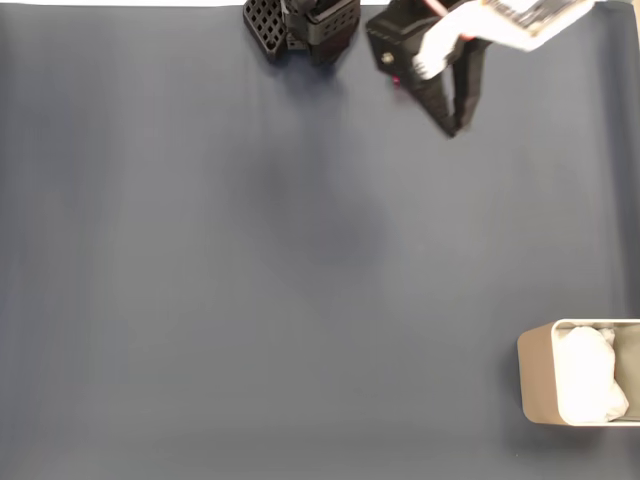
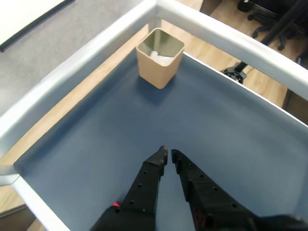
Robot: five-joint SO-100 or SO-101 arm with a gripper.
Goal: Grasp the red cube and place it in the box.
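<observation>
My black gripper (image 1: 455, 125) hangs at the top right of the fixed view, fingers pointing down the picture. In the wrist view the gripper (image 2: 168, 156) is shut, its tips almost touching with nothing between them, above bare blue mat. The beige box (image 1: 536, 385) sits at the bottom right edge of the fixed view, partly cut off, with white padding (image 1: 590, 385) inside. In the wrist view the box (image 2: 159, 65) stands far ahead near the corner of the mat. The red cube is hidden. A tiny red glint (image 2: 115, 205) shows by the left finger's base, too small to identify.
A blue mat (image 1: 250, 260) covers the table. A pale raised rail (image 2: 72, 72) borders it, meeting at a corner behind the box. A second black gripper shows at the top middle. Office chair legs (image 2: 269, 19) stand on the wooden floor beyond.
</observation>
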